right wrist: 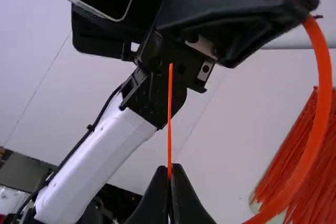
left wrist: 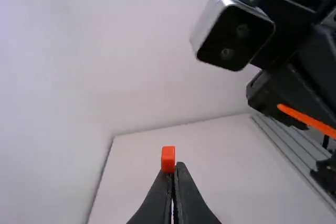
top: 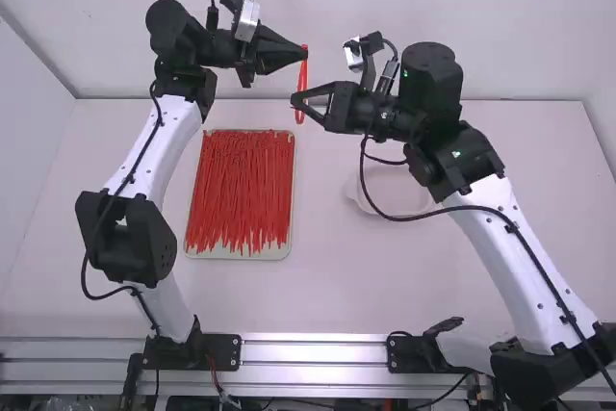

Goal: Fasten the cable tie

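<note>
Cable tie (top: 302,84), held in the air between the two grippers, beyond the far end of the tray (top: 238,257) of spare ties (top: 241,190). The strap is seen bent into an open curve. The tail (right wrist: 169,119) is raised towards the left gripper (top: 301,47), but its tip stands apart from the head (left wrist: 168,158) and is not threaded. Bending is judged done; insertion and tightening are left. The left gripper is closed fully on the strap just below the head. The right gripper (top: 296,98) is closed on the thin tail, and no gap is seen between its fingers.
</note>
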Controlling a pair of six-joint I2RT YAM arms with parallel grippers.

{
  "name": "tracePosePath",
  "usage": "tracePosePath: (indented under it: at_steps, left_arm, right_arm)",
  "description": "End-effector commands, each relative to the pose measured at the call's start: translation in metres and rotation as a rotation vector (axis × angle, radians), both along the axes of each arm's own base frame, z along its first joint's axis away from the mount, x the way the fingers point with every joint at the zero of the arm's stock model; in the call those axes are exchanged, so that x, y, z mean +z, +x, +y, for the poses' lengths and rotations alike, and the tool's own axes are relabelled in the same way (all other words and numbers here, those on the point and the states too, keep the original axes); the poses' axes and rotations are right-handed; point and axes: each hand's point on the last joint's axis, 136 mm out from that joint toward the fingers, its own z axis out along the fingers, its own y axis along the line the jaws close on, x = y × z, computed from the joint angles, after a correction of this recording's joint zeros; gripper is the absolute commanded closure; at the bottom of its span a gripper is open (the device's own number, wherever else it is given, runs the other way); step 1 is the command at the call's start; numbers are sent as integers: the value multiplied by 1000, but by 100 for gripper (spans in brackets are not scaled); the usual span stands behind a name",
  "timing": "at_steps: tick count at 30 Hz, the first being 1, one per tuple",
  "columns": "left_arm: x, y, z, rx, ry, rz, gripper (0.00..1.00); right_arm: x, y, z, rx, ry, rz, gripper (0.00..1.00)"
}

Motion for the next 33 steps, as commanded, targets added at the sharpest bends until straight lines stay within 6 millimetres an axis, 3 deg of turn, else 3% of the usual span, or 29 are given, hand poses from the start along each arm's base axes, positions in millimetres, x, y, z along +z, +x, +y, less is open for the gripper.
tracePosePath:
  at_steps: [1,20,33]
  left_arm:
    - [-5,-5,2,-33,18,-54,98]
    - [-3,-6,2,-32,12,-147,98]
    - [-16,-3,1,-32,9,-193,98]
  right_arm:
    - [10,-14,9,60,11,-30,100]
    - [-17,-7,1,52,-8,89,100]
    - [-35,2,3,68,63,159,100]
